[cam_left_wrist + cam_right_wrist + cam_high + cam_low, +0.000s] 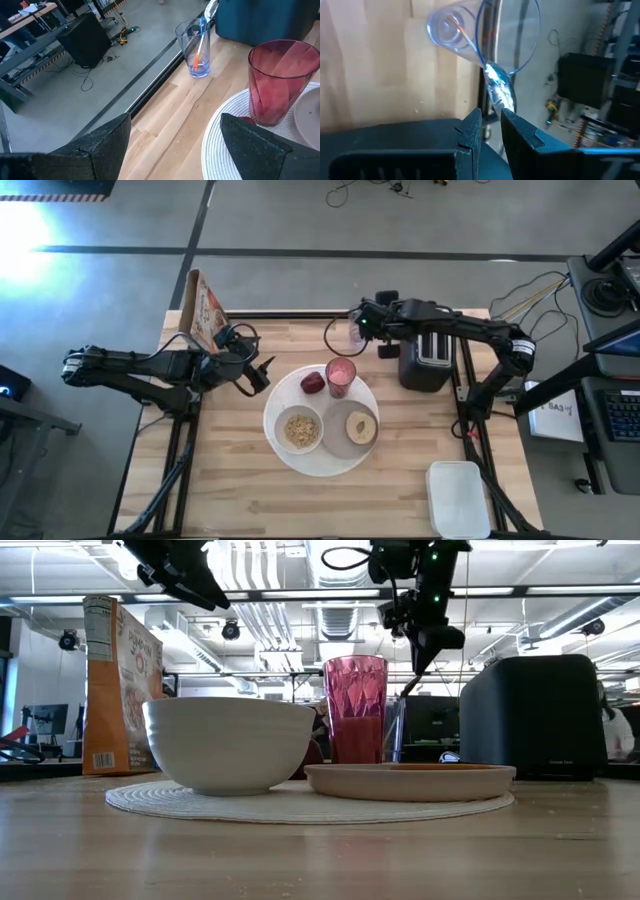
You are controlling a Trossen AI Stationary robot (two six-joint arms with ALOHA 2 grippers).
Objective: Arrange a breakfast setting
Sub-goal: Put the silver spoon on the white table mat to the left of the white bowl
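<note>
A large round white woven placemat (276,406) in the table's middle carries a small white bowl (299,429), a small grey plate (340,442) with a bagel half (361,426), a pink tumbler (340,377) and a red apple (313,383). Behind it a clear glass (196,47) stands on the table with the orange-handled spoon (199,56) in it, handle down. My right gripper (491,120) hangs above the glass, nearly shut, not yet gripping the spoon. My left gripper (175,145) hovers open at the white placemat's left edge, holding nothing. My right gripper's two fingers are at the spoon's shiny metal bowl end (496,95), not yet pinching it. They come from above, slanting down toward the glass. The spoon leans out of the clear glass (470,35), its orange handle end (199,62) down inside it.
A black toaster (428,360) stands right of the glass at the far right. A cereal box (205,310) stands at the far left corner. A white lidded container (458,498) lies at the near right. Bare wood shows along the table's near edge.
</note>
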